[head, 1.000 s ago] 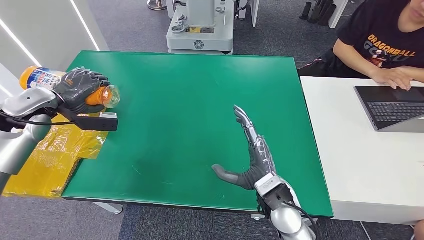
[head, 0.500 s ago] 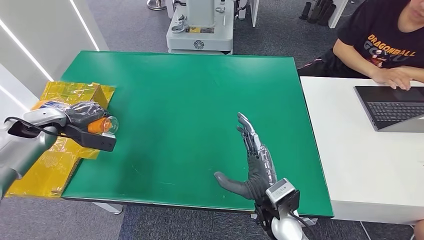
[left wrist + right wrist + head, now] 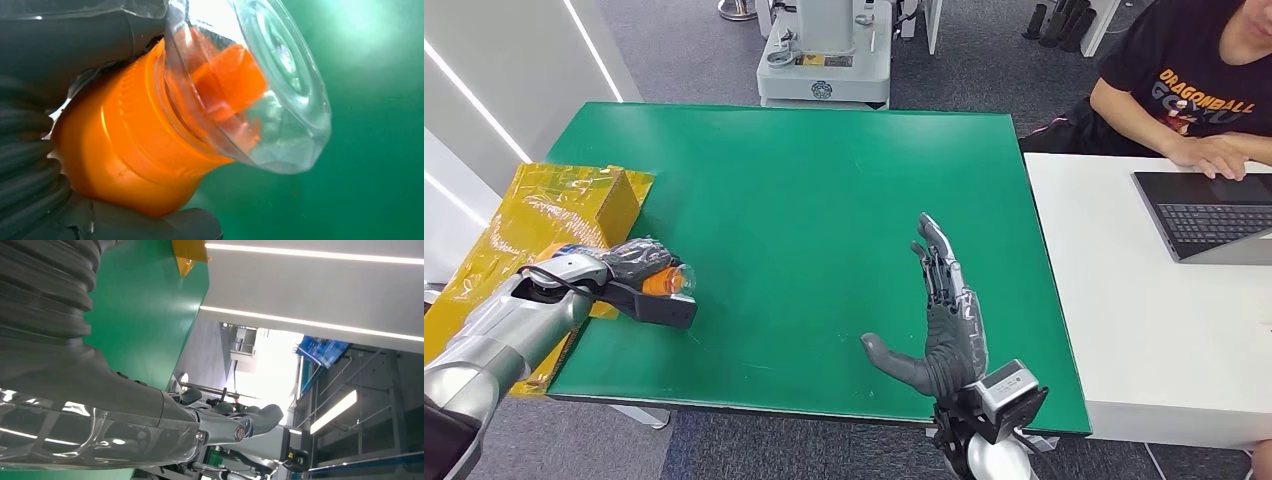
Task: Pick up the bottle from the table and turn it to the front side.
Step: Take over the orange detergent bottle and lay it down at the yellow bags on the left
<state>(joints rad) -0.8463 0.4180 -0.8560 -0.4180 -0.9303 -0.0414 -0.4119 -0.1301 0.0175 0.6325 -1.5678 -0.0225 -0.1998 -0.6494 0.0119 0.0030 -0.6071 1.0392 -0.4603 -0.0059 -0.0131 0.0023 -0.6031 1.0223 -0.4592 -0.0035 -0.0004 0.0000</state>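
L hand (image 3: 629, 262) wrapped round bottle (image 3: 664, 280) at green table (image 3: 824, 180) L edge, bottle on its side, clear cap end pointing inward. R hand (image 3: 944, 325) spread flat, holding nothing. Bottle looks light, rigid plastic w/ slick label; grip near clear cap end.

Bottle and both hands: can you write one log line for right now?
left hand: holds bottle on its side, over green table | right hand: open, holds nothing
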